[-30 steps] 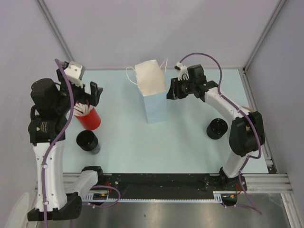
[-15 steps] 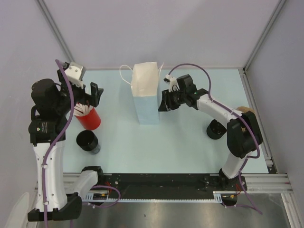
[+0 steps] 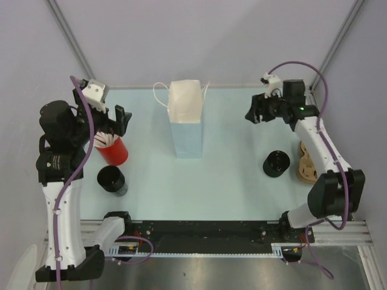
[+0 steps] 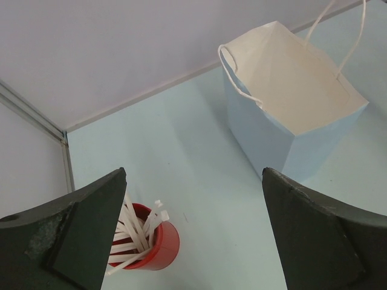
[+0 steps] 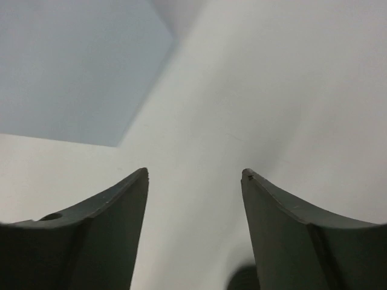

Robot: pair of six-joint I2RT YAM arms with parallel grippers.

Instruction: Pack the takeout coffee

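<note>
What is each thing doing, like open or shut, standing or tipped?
Paper bag: upright, open.
Red cup of straws: upright.
Left black cup: upright, outside bag.
Right black cup: upright, outside bag.
Cup carrier: lying flat, partly hidden.
Left gripper: open, empty.
Right gripper: open, empty.

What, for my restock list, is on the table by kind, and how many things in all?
Black cups: 2
Red cup of straws: 1
Pale-blue paper bag: 1
Brown pulp carrier: 1
Total: 5
</note>
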